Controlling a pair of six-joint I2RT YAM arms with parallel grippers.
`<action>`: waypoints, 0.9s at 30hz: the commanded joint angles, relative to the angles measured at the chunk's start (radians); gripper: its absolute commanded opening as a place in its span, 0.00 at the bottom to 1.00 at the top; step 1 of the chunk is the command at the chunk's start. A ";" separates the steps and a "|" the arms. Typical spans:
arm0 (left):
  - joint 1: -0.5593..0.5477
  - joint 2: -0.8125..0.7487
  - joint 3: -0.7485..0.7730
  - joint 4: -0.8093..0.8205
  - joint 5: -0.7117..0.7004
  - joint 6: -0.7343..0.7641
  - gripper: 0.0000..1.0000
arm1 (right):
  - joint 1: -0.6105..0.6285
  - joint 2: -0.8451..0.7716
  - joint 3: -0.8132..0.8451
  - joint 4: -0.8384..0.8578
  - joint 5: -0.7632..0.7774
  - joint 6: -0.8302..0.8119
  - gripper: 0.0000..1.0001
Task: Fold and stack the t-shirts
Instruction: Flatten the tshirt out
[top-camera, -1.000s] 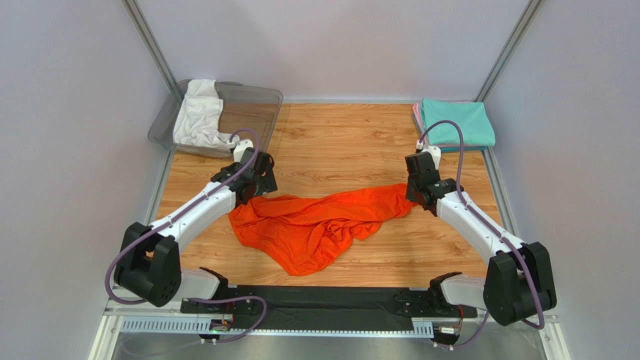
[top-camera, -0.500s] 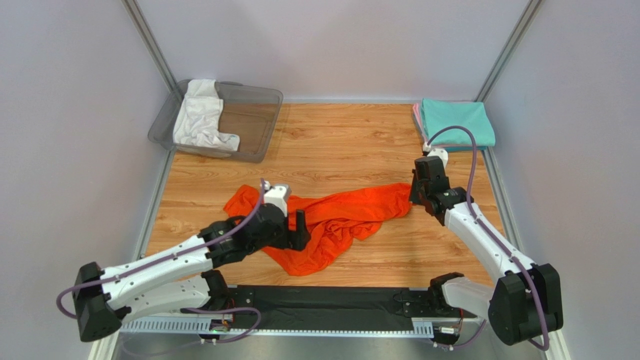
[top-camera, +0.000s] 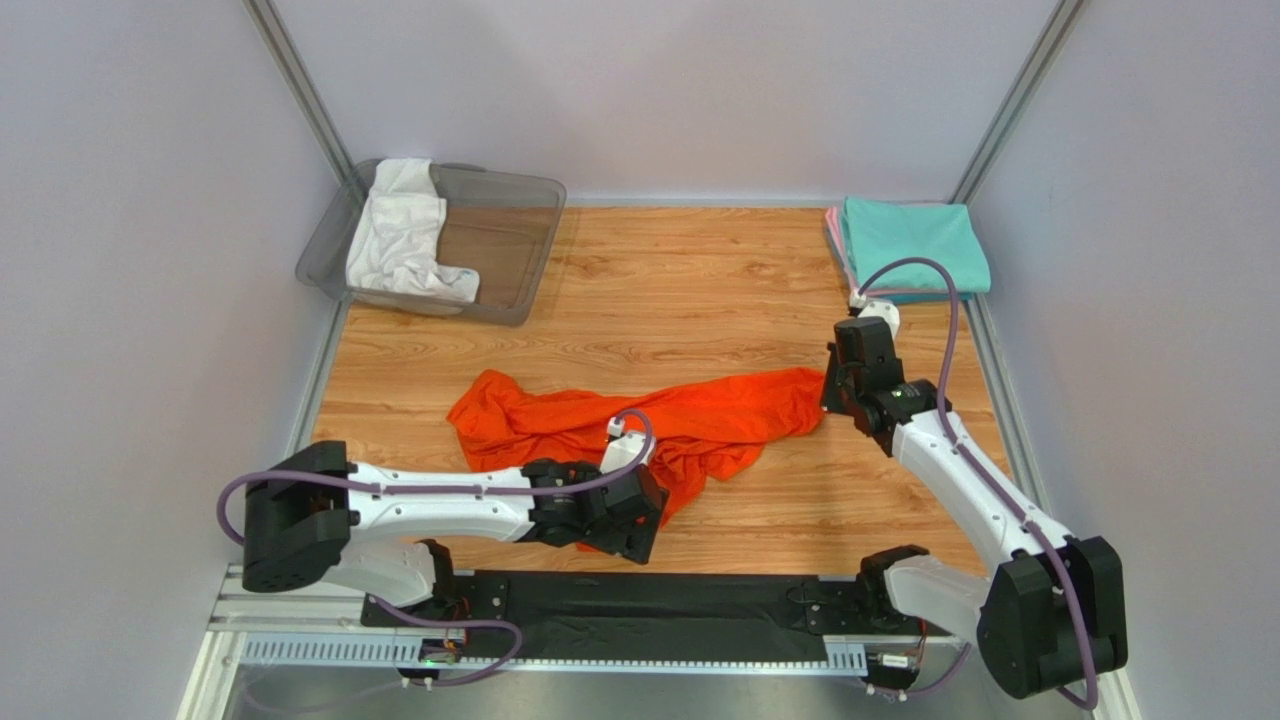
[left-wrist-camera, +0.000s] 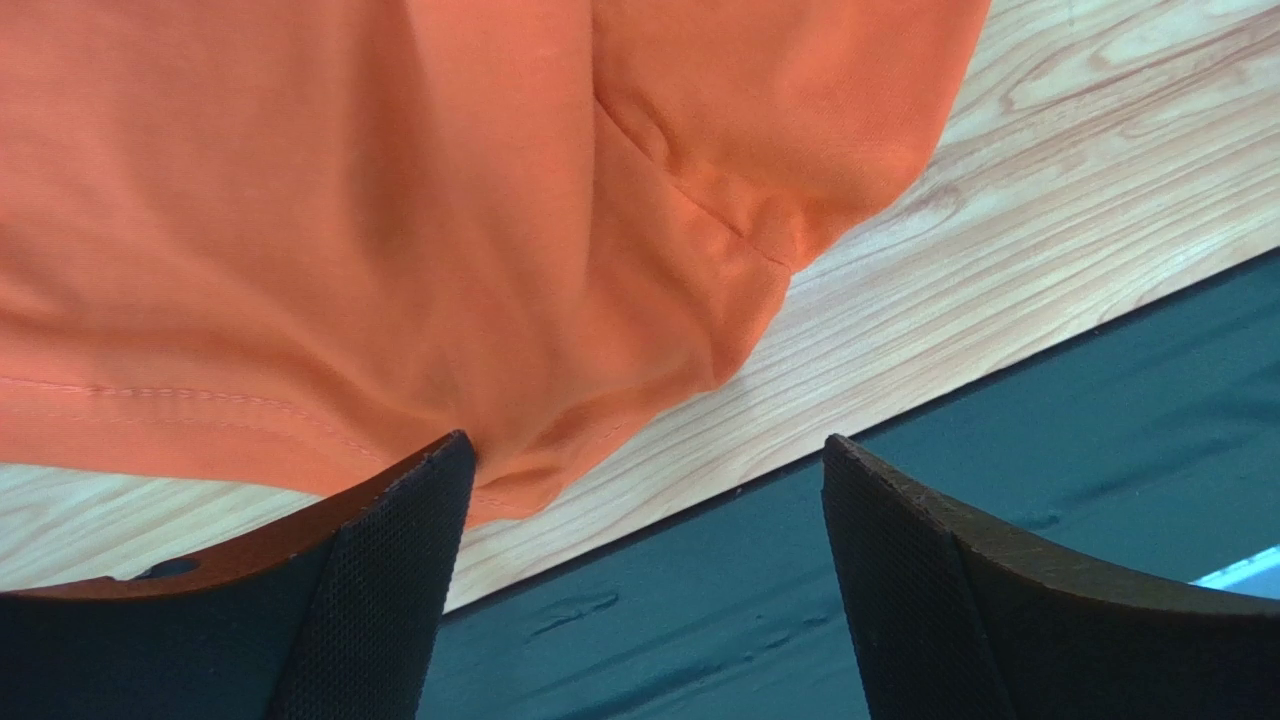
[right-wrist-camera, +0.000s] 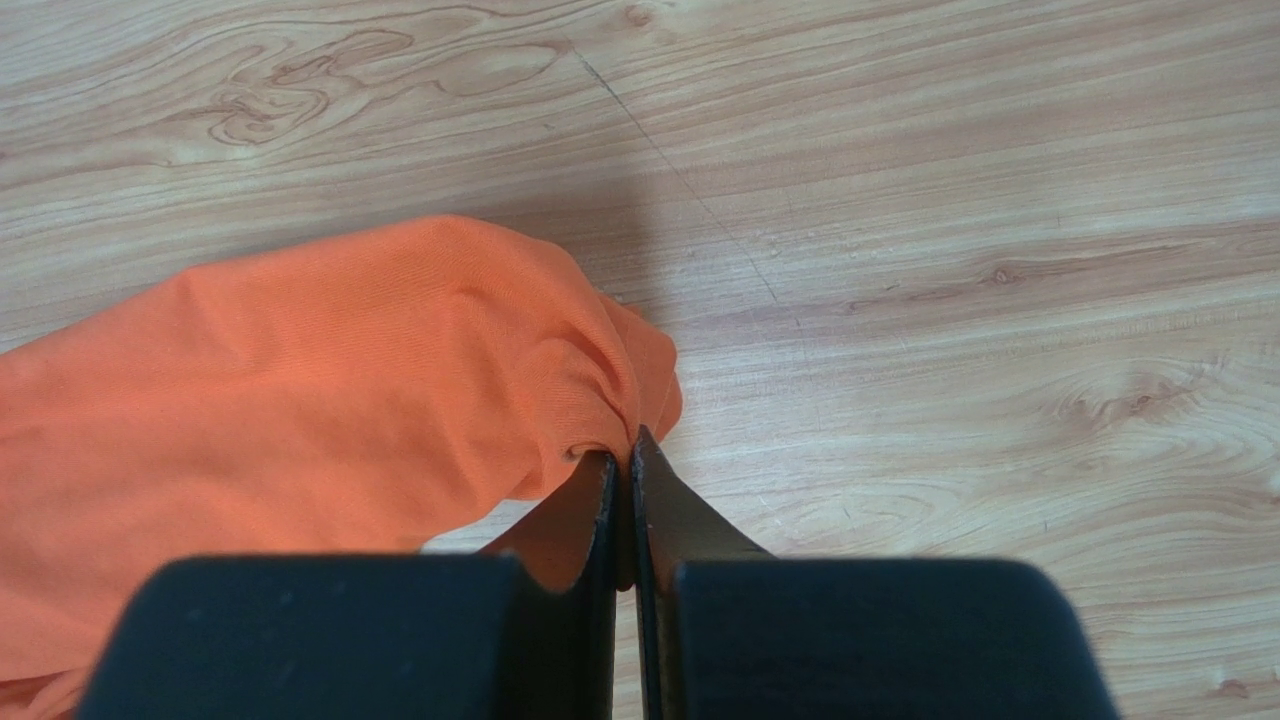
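Observation:
The bright orange t-shirt (top-camera: 661, 420) lies crumpled across the middle of the wooden table. My right gripper (top-camera: 836, 393) is shut on its right end; the right wrist view shows the jaws (right-wrist-camera: 624, 450) pinching a fold of orange cloth (right-wrist-camera: 331, 375). My left gripper (top-camera: 639, 525) is open and empty at the shirt's near edge, above the table's front edge; orange cloth (left-wrist-camera: 451, 195) fills the left wrist view beyond the fingers. A white t-shirt (top-camera: 398, 233) lies in the bin. A folded teal t-shirt (top-camera: 914, 240) lies on a pink one (top-camera: 831, 233) at the back right.
A clear grey plastic bin (top-camera: 511, 225) stands at the back left corner. A black strip (top-camera: 676, 600) runs along the table's front edge between the arm bases. Grey walls and metal posts close in the table on three sides.
My left arm has swung from the shirt's back left corner down and right to the shirt's near edge. The shirt's left end now lies spread on the table. The right gripper has kept its hold.

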 joint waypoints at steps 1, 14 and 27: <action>0.000 0.053 0.031 0.033 0.008 -0.020 0.91 | -0.009 -0.004 -0.002 0.027 -0.009 0.004 0.00; 0.038 0.255 0.042 -0.013 -0.067 -0.103 0.18 | -0.012 -0.016 -0.011 0.033 -0.040 0.001 0.00; 0.047 -0.265 0.097 -0.280 -0.534 -0.062 0.00 | -0.012 -0.188 0.010 -0.019 -0.092 0.000 0.00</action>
